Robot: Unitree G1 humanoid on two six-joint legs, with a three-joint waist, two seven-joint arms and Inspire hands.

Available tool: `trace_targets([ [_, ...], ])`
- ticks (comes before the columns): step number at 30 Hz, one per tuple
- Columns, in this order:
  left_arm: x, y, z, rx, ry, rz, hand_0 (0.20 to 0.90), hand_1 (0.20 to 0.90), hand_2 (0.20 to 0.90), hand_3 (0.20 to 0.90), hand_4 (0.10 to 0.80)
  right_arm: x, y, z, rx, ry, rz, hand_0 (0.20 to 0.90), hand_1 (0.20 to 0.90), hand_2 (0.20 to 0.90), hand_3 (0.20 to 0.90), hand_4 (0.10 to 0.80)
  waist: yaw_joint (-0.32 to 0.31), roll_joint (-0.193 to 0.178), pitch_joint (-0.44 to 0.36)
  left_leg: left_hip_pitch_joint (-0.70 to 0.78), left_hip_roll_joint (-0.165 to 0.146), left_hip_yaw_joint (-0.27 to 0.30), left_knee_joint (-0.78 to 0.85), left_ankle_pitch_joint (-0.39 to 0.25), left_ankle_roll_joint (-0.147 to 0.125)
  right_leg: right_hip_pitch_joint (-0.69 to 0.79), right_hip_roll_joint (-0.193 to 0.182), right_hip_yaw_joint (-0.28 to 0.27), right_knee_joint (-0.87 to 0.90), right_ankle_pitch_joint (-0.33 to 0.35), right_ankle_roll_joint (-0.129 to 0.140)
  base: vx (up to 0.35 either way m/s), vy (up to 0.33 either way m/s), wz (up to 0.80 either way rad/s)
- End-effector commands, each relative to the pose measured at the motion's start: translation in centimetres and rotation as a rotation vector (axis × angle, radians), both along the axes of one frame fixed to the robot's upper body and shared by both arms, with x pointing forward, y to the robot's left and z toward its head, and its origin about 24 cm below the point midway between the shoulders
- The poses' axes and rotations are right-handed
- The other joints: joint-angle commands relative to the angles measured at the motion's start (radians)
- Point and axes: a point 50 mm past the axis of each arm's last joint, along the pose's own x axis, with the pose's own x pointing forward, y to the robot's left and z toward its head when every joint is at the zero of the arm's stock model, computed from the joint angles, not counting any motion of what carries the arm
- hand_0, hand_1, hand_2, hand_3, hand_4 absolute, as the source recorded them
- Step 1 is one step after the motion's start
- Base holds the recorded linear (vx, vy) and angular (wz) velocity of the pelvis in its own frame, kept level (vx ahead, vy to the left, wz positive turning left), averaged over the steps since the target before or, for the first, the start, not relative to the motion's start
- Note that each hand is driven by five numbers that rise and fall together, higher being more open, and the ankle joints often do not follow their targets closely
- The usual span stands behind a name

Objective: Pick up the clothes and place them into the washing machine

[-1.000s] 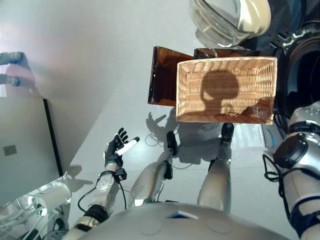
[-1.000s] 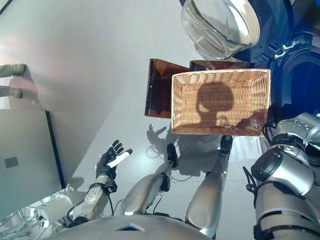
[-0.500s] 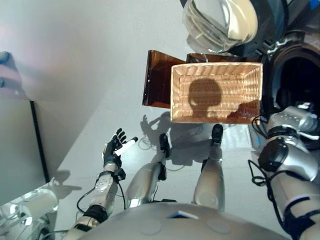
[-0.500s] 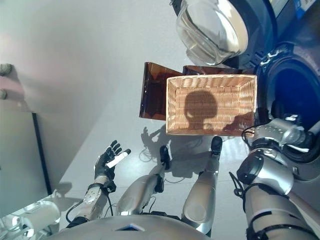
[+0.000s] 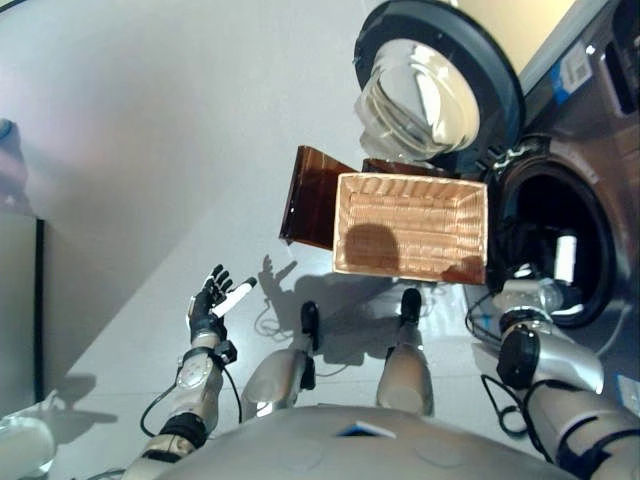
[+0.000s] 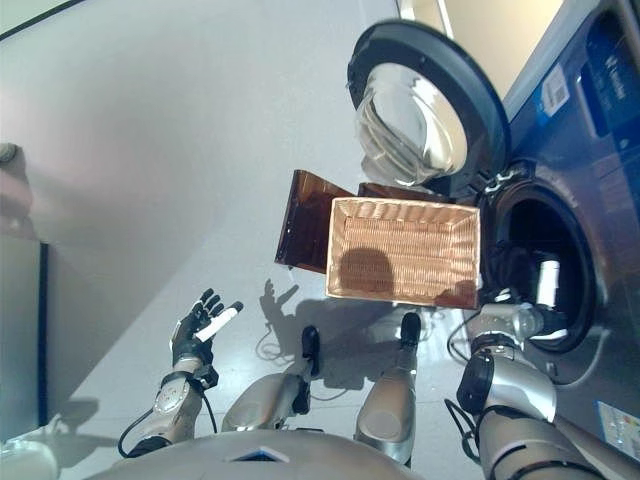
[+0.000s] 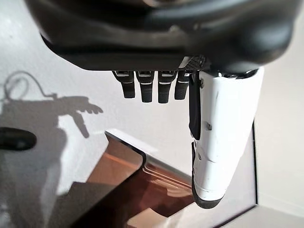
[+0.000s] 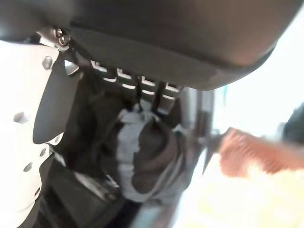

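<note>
since a second ago the right hand (image 8: 71,71) reaches at the washing machine (image 5: 560,240) drum mouth, fingers straight over clothes (image 8: 147,156) lying inside; wicker basket (image 5: 410,225) looks empty; left hand (image 5: 208,305) hangs open, idle.

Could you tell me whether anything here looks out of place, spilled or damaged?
Nothing stands out. The wicker basket sits level and empty beside the washing machine, whose door hangs open. Dark and grey clothes lie just past the right hand. The left hand is open and empty.
</note>
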Motion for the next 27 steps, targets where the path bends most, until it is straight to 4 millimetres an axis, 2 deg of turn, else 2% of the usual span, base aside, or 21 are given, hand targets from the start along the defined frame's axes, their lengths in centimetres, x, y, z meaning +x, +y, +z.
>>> trace_targets([
  [1,-0.3,3.0,0.7,0.104,-0.026,0.049,0.9,0.9,0.9,0.9,0.8,-0.2,-2.0,1.5,-0.187,0.038,0.108,0.9,0.9,0.9,0.9,0.8,0.025,0.001,-0.038,0.001,0.036,-0.049,-0.008,-0.03,-0.086,0.087,-0.002,-0.03,0.005,-0.091,0.01,0.049,-0.013,0.05],
  [2,-0.4,3.0,0.7,0.106,-0.025,0.05,0.9,0.9,0.9,0.9,0.8,-0.3,-1.9,1.5,-0.186,0.039,0.109,0.9,0.9,0.9,0.9,0.8,0.024,0.0,-0.038,0.003,0.036,-0.049,-0.008,-0.03,-0.086,0.088,-0.002,-0.031,0.004,-0.092,0.01,0.084,-0.012,0.04],
  [5,-0.7,3.4,0.7,0.124,-0.019,0.053,0.9,0.9,0.9,0.9,0.8,-0.6,0.3,-0.4,-0.213,0.163,0.282,0.9,0.9,0.9,0.9,0.8,0.028,-0.022,-0.055,0.029,0.039,-0.056,-0.008,-0.035,-0.083,0.114,0.006,-0.037,0.002,-0.095,0.011,0.081,-0.016,-0.02],
  [6,-0.7,3.4,0.7,0.125,-0.018,0.054,0.9,0.9,0.9,0.9,0.8,-0.6,0.3,-0.4,-0.213,0.164,0.283,0.9,0.9,0.9,0.9,0.8,0.027,-0.023,-0.055,0.03,0.039,-0.057,-0.008,-0.035,-0.083,0.116,0.007,-0.038,0.002,-0.096,0.011,0.073,-0.008,0.0],
  [10,-1.2,3.7,0.5,0.142,0.007,0.06,0.9,0.9,0.9,0.9,0.8,-0.7,2.6,-1.8,-0.212,0.197,0.404,0.9,0.9,0.9,0.9,0.8,0.028,-0.048,-0.08,0.057,0.043,-0.059,-0.008,-0.043,-0.082,0.147,0.014,-0.042,-0.002,-0.102,0.012,0.079,-0.013,0.03],
  [15,-1.8,4.2,0.1,0.16,0.046,0.075,0.9,0.9,0.9,0.9,0.8,-1.5,4.8,-3.5,-0.28,0.34,0.654,0.9,0.9,0.9,0.9,0.8,0.022,-0.071,-0.096,0.083,0.049,-0.058,-0.008,-0.049,-0.082,0.171,0.023,-0.044,-0.004,-0.106,0.01,0.052,-0.02,-0.01],
  [19,-2.4,4.3,-0.2,0.168,0.073,0.083,0.9,0.9,0.9,0.9,0.8,-1.9,5.9,-3.9,-0.401,0.437,0.842,0.9,0.9,0.9,0.9,0.8,0.019,-0.085,-0.106,0.105,0.052,-0.053,-0.008,-0.053,-0.078,0.187,0.033,-0.04,-0.003,-0.108,0.01,0.012,-0.005,-0.02],
  [23,-2.9,4.5,-0.7,0.183,0.119,0.094,0.9,0.9,0.9,0.9,0.8,-3.4,5.9,-4.7,-0.364,0.455,0.84,0.9,0.9,0.9,0.9,0.8,0.018,-0.097,-0.127,0.135,0.055,-0.052,-0.008,-0.062,-0.074,0.214,0.043,-0.042,0.0,-0.117,0.008,0.064,-0.022,-0.04],
  [27,-3.2,4.6,-0.7,0.195,0.122,0.094,0.9,0.9,0.9,0.9,0.8,-3.4,5.9,-4.6,-0.393,0.462,0.866,0.9,0.9,0.9,0.9,0.8,0.021,-0.101,-0.141,0.159,0.057,-0.047,-0.008,-0.069,-0.075,0.237,0.044,-0.045,-0.004,-0.123,0.009,0.063,-0.014,-0.07],
])
